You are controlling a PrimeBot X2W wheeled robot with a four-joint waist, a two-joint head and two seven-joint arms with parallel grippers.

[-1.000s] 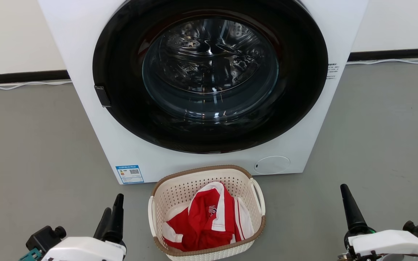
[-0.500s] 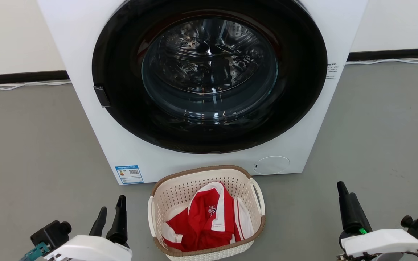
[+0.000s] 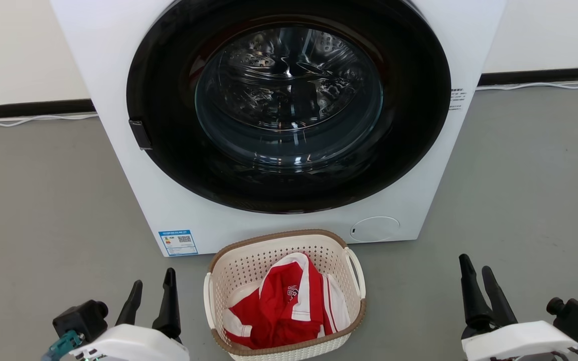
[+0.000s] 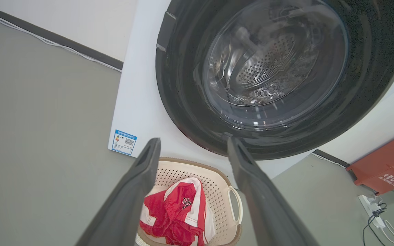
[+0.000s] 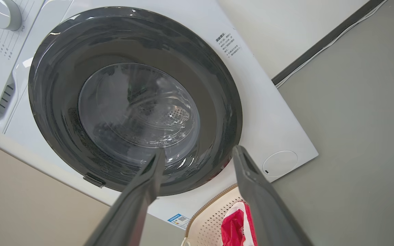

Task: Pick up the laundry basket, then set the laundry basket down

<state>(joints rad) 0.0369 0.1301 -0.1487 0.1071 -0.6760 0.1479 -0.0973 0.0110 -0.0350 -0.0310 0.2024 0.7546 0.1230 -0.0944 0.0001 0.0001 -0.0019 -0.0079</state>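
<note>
Basket check: the small cream-white perforated plastic laundry basket (image 3: 243, 268) with the brown woven-look rim sits on the grey floor (image 3: 43, 200), right in front of the big white front-loading washing machine (image 3: 118, 75), below its round dark glass door. Can't tell if it actually touches the machine. There's a crumpled red-and-white garment (image 3: 281, 306) lying inside it, and both white loop handles are free.

The left gripper (image 3: 153, 277) hangs just to the left of the basket at the near edge, fingers spread wide with nothing between them. The right gripper (image 3: 474, 263) is further off on the right side, well apart from the basket, fingers also spread wide and holding nothing. Both point toward the machine. In the left wrist view an orange-red plastic crate (image 4: 385, 164) sits off to the right of the machine.
</note>
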